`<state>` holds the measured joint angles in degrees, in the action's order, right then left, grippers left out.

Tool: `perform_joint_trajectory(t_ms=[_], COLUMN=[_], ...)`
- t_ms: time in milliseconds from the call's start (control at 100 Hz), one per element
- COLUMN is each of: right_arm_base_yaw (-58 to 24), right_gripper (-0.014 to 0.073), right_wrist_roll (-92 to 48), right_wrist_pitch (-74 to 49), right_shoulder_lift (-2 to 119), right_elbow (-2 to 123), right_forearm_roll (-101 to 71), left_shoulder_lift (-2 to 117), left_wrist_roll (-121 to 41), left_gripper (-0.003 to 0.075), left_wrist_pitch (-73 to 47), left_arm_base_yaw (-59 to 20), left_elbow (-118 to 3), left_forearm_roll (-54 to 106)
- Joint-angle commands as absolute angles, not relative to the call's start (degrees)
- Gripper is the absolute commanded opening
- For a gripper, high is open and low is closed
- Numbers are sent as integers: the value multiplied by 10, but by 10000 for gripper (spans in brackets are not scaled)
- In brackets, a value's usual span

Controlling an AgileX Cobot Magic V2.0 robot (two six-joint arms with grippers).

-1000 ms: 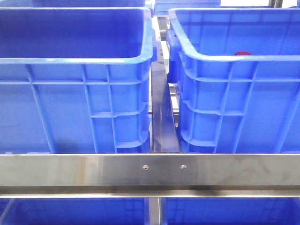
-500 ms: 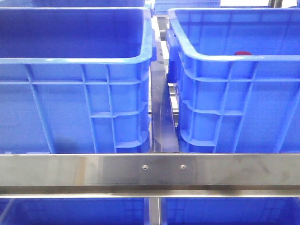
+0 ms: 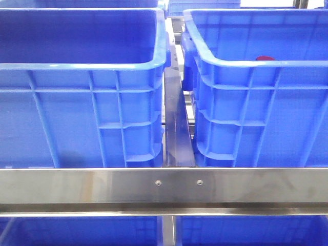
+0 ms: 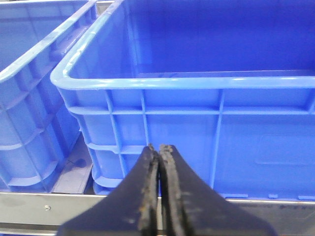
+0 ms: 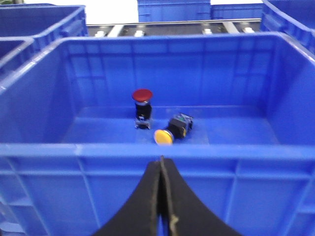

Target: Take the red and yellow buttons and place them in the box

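Two alike blue crates stand side by side. The red button (image 5: pixel 142 96) stands upright on the floor of the right crate (image 5: pixel 157 150). The yellow button (image 5: pixel 164 137) lies on its side beside it, on its black body. In the front view only the red button's top (image 3: pixel 265 58) shows above the right crate's rim (image 3: pixel 246 64). The left crate (image 3: pixel 77 66) looks empty inside. My right gripper (image 5: pixel 161 160) is shut and empty, outside the right crate's near wall. My left gripper (image 4: pixel 159 147) is shut and empty, before the near wall of an empty crate (image 4: pixel 197 82). Neither gripper shows in the front view.
A steel rail (image 3: pixel 164 187) runs across in front of both crates. A steel strip (image 3: pixel 177 128) fills the narrow gap between them. More blue crates stand behind (image 5: pixel 172 10), below the rail (image 3: pixel 77 230), and beside the crate in the left wrist view (image 4: pixel 29 98).
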<state>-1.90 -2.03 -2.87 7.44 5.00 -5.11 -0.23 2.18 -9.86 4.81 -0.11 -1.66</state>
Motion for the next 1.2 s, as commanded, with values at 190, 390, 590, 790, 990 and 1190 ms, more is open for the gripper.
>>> perform_joint_trajectory(t_ms=[190, 390, 590, 790, 990, 1190], right_arm_base_yaw=[24, 24, 24, 24, 24, 24], right_gripper=[-60, -60, -60, -60, -60, -60], right_wrist_roll=[19, 19, 19, 19, 19, 19], right_wrist_pitch=[16, 12, 19, 19, 19, 19], right_shoulder_lift=[-21, -21, -21, -21, -21, -21], right_elbow=[-5, -5, -5, -5, -5, -5], right_forearm_roll=[-3, 3, 0, 0, 0, 0], left_shoulder_lift=[-22, -22, -22, -22, -22, -22], left_wrist_roll=[21, 21, 21, 21, 21, 21], left_gripper=[-19, -19, -19, -19, -19, -19], left_wrist_pitch=[-56, -56, -56, -56, -56, -56], left_arm_base_yaw=[49, 49, 49, 49, 49, 49], left_elbow=[26, 26, 26, 26, 26, 26], left_forearm_roll=[-11, -11, -11, -11, -11, -11])
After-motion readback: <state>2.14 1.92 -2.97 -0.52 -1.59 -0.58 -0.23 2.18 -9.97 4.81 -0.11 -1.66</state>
